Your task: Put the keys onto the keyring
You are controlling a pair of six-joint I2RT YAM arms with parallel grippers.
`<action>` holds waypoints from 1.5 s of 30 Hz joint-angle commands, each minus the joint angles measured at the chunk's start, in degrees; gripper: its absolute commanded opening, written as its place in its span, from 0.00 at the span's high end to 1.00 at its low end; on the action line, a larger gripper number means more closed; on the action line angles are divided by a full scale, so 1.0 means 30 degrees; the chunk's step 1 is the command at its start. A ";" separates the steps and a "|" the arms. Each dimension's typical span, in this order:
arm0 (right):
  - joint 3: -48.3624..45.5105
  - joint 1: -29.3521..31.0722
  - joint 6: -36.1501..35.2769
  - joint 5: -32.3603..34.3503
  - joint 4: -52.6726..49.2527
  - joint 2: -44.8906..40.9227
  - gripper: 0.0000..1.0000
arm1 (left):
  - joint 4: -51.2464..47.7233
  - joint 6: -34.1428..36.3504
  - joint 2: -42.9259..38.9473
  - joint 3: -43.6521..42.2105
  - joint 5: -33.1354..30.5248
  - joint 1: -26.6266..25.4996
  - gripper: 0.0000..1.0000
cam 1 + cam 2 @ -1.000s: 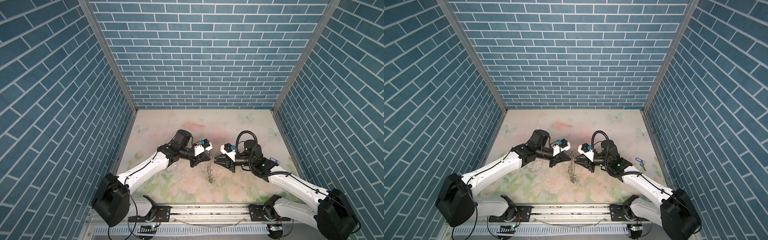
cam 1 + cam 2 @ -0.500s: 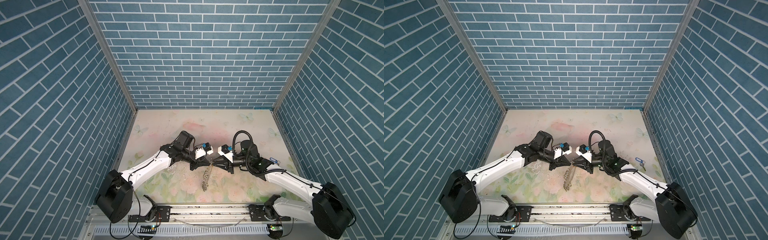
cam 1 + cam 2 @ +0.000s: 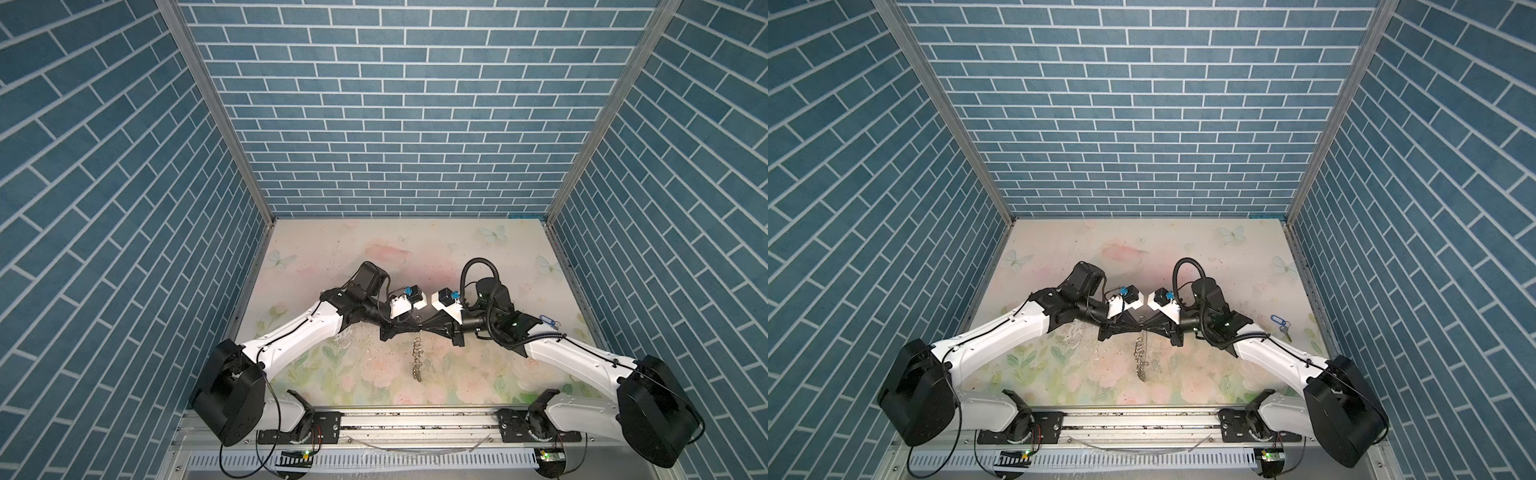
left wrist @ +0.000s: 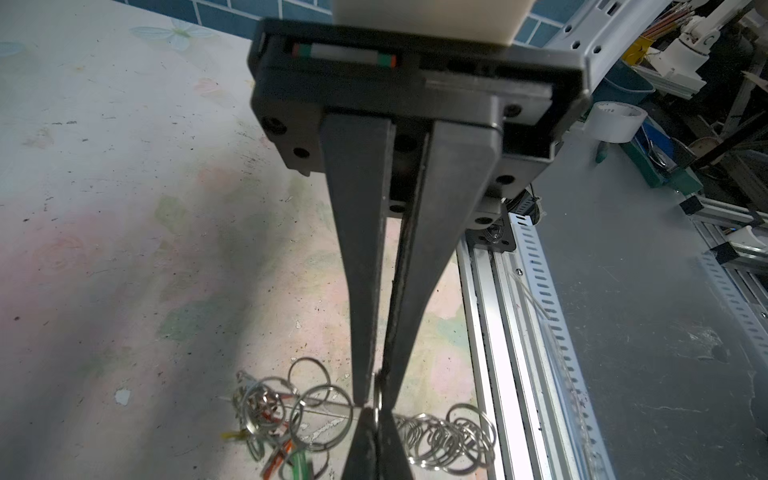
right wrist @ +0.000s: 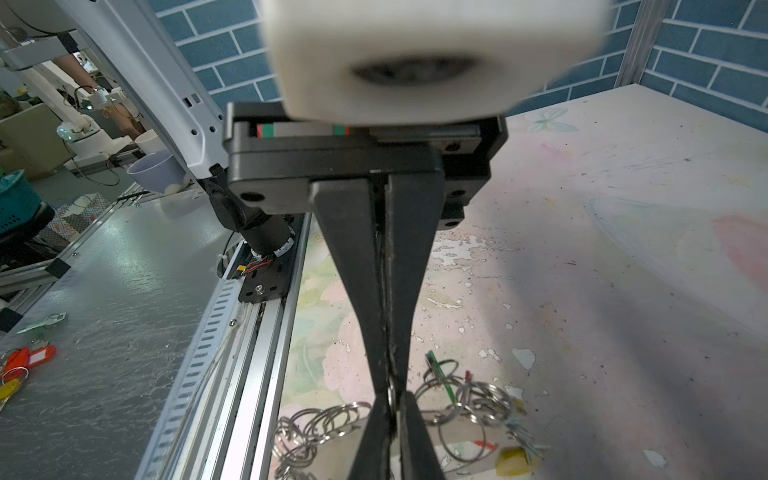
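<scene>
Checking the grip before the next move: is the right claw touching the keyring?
Touching. The right wrist view shows the right claw shut on a thin ring of the keyring, its wire pinched between the tips.

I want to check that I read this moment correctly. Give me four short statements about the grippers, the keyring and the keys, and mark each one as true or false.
1. The left gripper and the right gripper meet tip to tip above the table. True.
2. The left gripper is wide open. False: its jaws are shut on a thin ring of the keyring.
3. A blue-tagged key lies on the table beside the right arm. True.
4. The right gripper holds the blue-tagged key. False: it is shut on the keyring, and that key lies apart from it.
</scene>
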 commanded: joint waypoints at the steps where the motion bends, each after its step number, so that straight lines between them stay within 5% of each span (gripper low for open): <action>1: 0.0785 0.0090 -0.0555 -0.0400 -0.0230 0.0215 0.95 | 0.0169 0.0267 -0.0061 0.0252 0.0642 -0.0069 1.00; 9: -0.0215 -0.0118 0.0634 -0.0219 0.1900 -0.0542 1.00 | 0.2141 -0.0612 -0.1083 -0.0900 0.0678 0.0195 0.95; 13: -0.1976 -0.1140 0.3511 -0.0365 0.6727 -0.1115 1.00 | 0.8353 -0.4161 -0.2368 -0.3710 0.2294 0.1736 0.76; 16: -0.2906 -0.1582 0.5346 -0.0491 1.0113 -0.0887 1.00 | 1.1466 -0.5594 -0.3069 -0.5321 0.2295 0.2239 0.72; 25: -0.3969 -0.1514 0.9933 -0.0947 1.9595 0.2514 1.00 | 1.6884 -0.7763 -0.2547 -0.7092 0.2643 0.2363 0.76; 45: -0.3552 -0.0475 1.1252 -0.1098 2.2600 0.4719 1.00 | 1.8514 -0.9156 -0.1704 -0.6970 0.3451 0.2360 0.91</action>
